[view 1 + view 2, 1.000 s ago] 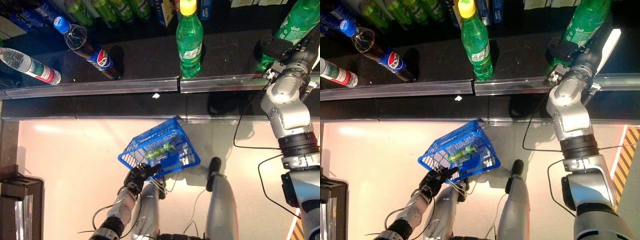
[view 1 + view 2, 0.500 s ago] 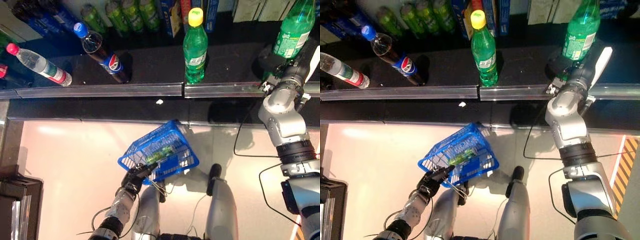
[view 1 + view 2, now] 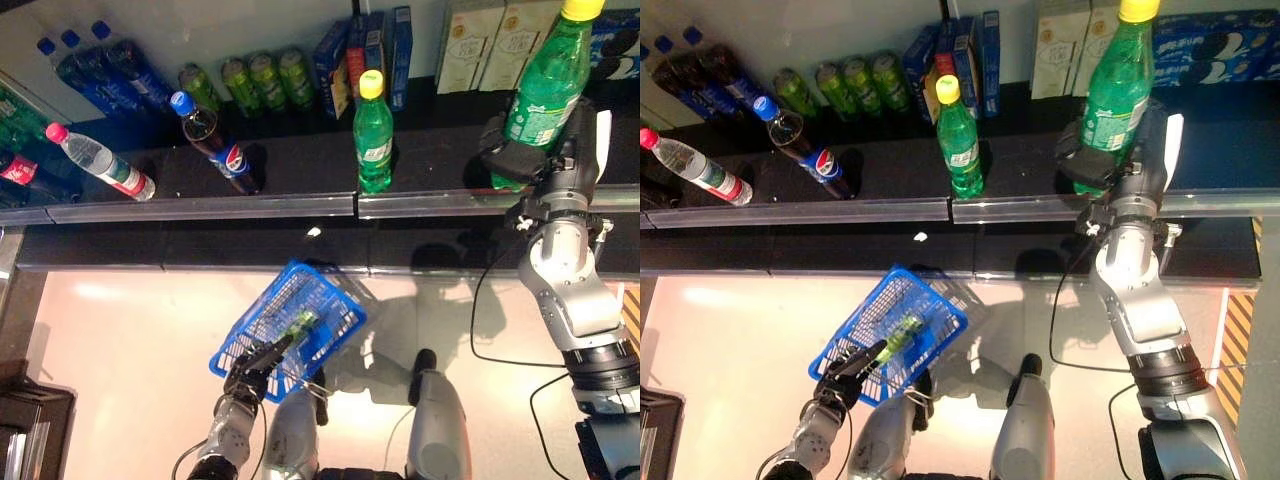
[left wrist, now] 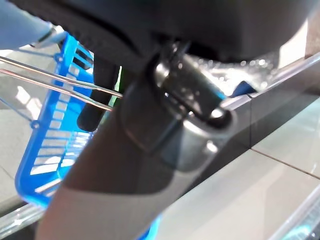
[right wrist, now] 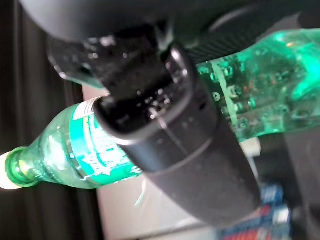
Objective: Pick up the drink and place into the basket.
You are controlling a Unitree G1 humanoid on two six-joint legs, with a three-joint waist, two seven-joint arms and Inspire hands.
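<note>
Right hand (image 3: 1110, 160) curled round lower body of green soda bottle (image 3: 1116, 95), yellow-capped, held upright over black shelf (image 3: 300, 165) near its front rail, towards its right end. Grip confirmed in right wrist view: fingers (image 5: 170, 135) wrapped across bottle's label. Left hand (image 3: 250, 370) closed on wire handle of blue basket (image 3: 290, 325), hung tilted above pale floor; one green can (image 3: 303, 325) lying inside. Second green bottle (image 3: 372, 130), cola bottle (image 3: 215, 140) and water bottle (image 3: 100, 162) ranged along shelf's front edge.
</note>
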